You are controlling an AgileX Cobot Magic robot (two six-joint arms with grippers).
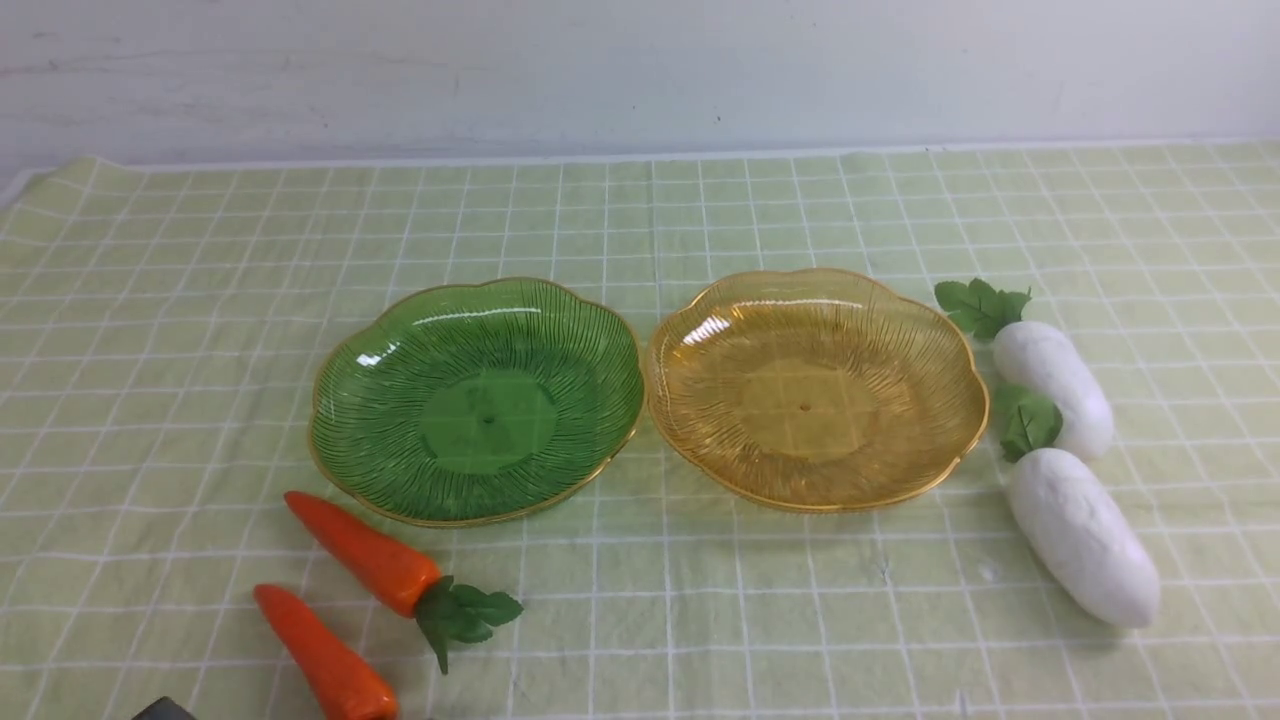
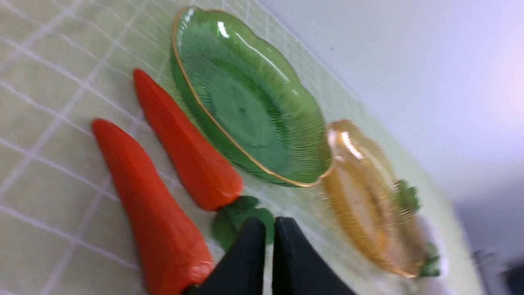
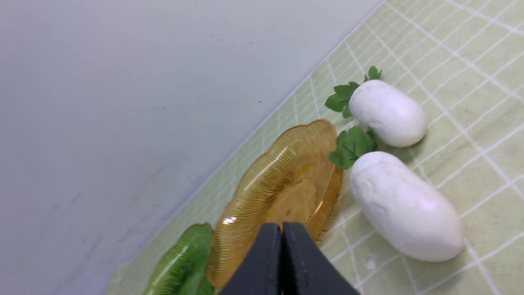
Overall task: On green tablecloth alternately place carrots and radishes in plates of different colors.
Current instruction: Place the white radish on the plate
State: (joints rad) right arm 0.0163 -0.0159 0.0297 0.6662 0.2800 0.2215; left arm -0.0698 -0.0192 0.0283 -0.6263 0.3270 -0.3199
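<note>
Nearest the robot, both claws are poised above the desk with black jaws closed on nothing. The left claw (image 2: 269,222) is at front left. The right claw (image 3: 281,226) is well short of the amber plate (image 3: 278,192).

A green tablecloth (image 1: 150,400) with a white grid covers the desk. At front left, two orange carrots lie side by side, tips pointing away and leftward. The nearer carrot (image 1: 325,660) is partly cut off by the frame. The farther carrot (image 1: 365,555) lies just short of the green plate (image 1: 480,400).

Mid-desk, the green and amber plates sit almost rim to rim, both empty. On the right, beside the amber plate, the nearer radish (image 1: 1085,535) and farther radish (image 1: 1055,385) lie end to end, leaves separate. A pale wall (image 1: 600,70) stands behind.

Likely risks:
- The glossy, tapered carrots could slip from a pinch near the tip.
- Jaws lowered around one carrot may nudge its close neighbour.
- Lifting one radish may drag the other.
- A bump could slide a light plate.

Count: two carrots, two radishes, two plates, two claws. Nothing is placed yet.
</note>
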